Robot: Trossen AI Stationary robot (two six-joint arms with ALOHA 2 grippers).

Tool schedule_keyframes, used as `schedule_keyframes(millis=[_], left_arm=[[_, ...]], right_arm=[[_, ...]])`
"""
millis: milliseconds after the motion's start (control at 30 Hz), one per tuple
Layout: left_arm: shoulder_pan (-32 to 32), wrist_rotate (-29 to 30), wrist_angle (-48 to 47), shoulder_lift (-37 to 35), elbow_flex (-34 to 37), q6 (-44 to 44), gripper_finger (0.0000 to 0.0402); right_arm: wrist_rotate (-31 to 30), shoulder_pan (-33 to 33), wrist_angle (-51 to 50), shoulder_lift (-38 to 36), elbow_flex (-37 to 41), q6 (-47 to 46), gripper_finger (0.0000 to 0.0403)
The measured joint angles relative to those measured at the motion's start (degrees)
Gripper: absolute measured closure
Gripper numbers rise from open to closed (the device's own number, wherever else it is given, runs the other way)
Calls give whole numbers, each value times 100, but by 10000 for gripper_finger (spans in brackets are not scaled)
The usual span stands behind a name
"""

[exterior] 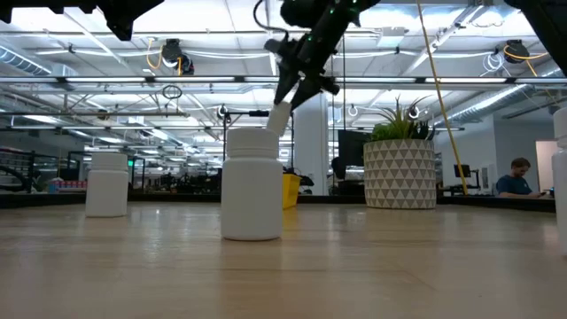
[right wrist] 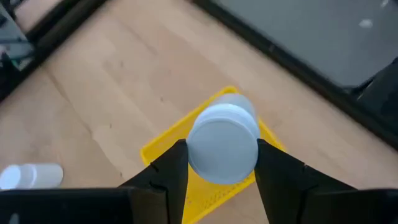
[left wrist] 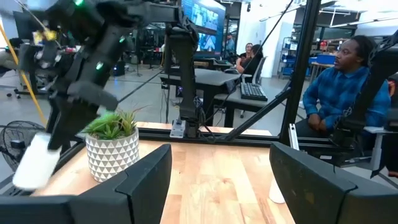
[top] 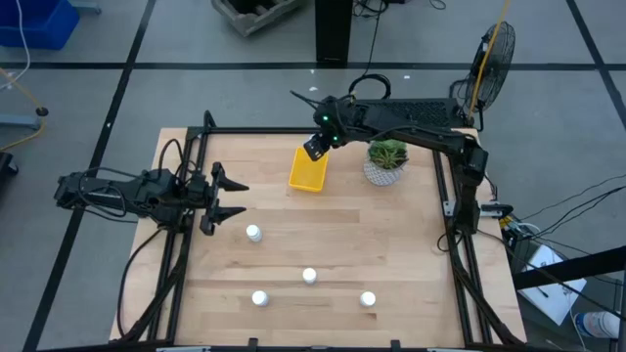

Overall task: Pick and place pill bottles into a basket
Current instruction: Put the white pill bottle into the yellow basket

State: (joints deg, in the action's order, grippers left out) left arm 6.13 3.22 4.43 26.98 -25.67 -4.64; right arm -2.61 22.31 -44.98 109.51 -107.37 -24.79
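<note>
The right pincer [right wrist: 221, 163] grips one pill bottle [right wrist: 222, 144] between its fingers, hanging above the yellow basket [top: 309, 170], which sits toward twelve o'clock on the worktop [top: 333, 244]. The bottle is tilted in the low view, so a release from here could let it tumble, bounce off the low wall and roll toward the potted plant [top: 386, 161] at the basket's three o'clock. Four more bottles [top: 309, 276] stand near six o'clock. The left pincer [top: 227, 198] waits at nine o'clock, fingers spread apart and holding nothing.
</note>
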Motion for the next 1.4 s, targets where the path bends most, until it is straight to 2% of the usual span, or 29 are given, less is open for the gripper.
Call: schedule_keyframes(millis=[433,900,1400], left_arm=[[0,-17,0,0,0,-17,128],[0,-69,7,2,0,-94,128],[0,-122,7,0,0,-105,128]], right_arm=[[137,23,-530,649,4,303,258],[290,20,-333,1238,9,477,258],[-16,90,-391,1417,11,601,254]])
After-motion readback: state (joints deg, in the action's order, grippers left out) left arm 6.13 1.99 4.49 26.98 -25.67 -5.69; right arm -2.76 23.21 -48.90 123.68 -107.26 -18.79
